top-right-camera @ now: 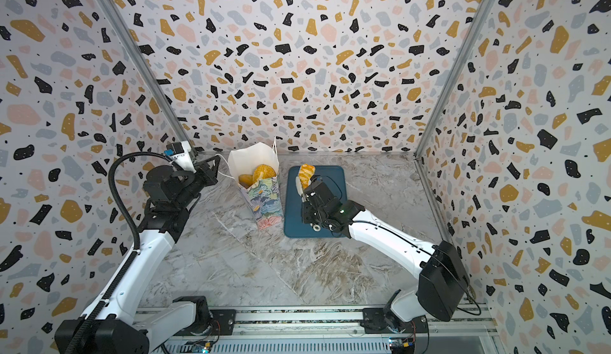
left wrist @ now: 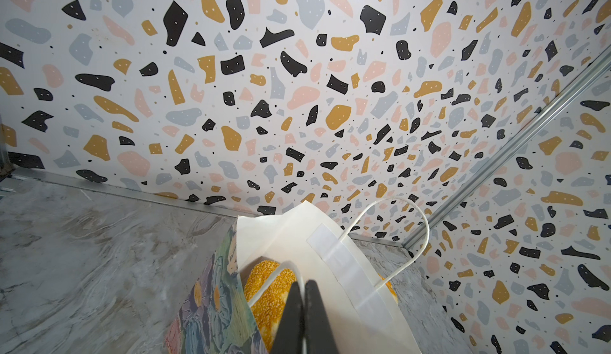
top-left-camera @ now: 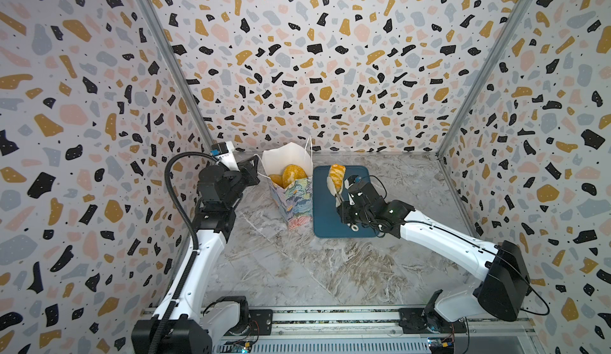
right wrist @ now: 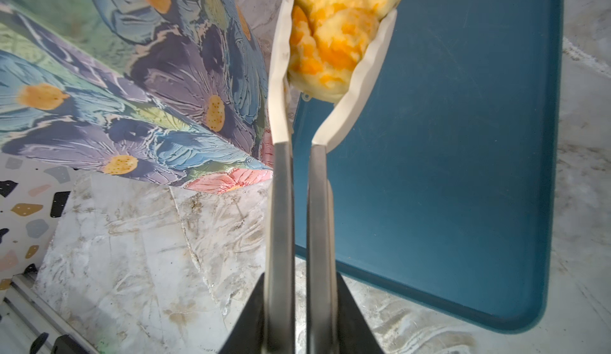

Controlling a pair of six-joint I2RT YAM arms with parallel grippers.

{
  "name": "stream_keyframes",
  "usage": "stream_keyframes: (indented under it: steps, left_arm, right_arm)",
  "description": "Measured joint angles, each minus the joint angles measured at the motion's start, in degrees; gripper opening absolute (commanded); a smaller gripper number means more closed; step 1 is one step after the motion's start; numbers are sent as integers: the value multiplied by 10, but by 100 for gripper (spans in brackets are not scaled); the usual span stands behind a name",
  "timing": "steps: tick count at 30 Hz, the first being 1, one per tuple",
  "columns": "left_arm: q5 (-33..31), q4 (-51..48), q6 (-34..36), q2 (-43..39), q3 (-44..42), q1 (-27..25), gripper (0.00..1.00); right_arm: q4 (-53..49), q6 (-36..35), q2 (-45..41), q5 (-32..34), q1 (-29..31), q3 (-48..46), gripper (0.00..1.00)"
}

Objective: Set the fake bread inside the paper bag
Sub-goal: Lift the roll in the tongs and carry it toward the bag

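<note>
While the wrist view looks straight down them, my right claw (right wrist: 301,279) is clamped on the metal arms of a pair of tongs (right wrist: 281,203), jaws nearly together with both arms squeezed between them. The tongs run straight out ahead of the claw. Their white tips (right wrist: 281,71) pinch a plaited pastry (right wrist: 334,31), yellow with orange patches, one tip on each side. The pastry sits out past the claw, over the far left part of the dark-blue tray (right wrist: 446,170); the claw itself hangs over the same tray. The pastry clears the tray surface.

Noted: the paper bag (top-left-camera: 294,203) stands upright on the marble tabletop (top-left-camera: 297,269), just beside the tray, to the left of my right claw and between my two claws. Mouth open, white inside. A seeded loaf (top-left-camera: 292,174) stands on edge in it; a smaller golden bread (top-left-camera: 276,180) lies against the loaf on the side toward my left claw.

Noted: my left claw (left wrist: 303,284) has its jaws pressed together at the bag's rim, on the side away from the tray. The near cord handle (left wrist: 273,279) runs across the loaf and into the pinch, so I log it as gripped. The far cord handle (left wrist: 426,233) stands free in a loop beyond the claw.
</note>
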Motion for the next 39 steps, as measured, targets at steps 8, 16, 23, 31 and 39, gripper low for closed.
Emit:
stream_keyframes:
  steps: [8,16,23,31,39]
  left_arm:
    - [-5,0,0,0,0,0,0]
    - [-5,0,0,0,0,0,0]
    - [-5,0,1,0,0,0,0]
    - [-5,0,1,0,0,0,0]
    - [-5,0,1,0,0,0,0]
  right_arm:
    - [-2,1,-23,9,7,11,22]
    - [-17,-17,-23,30,11,73,22]
    - [-25,-56,-17,49,29,130,21]
    - [-30,-89,-1,69,57,164,21]
    - [-47,-118,40,108,90,236,21]
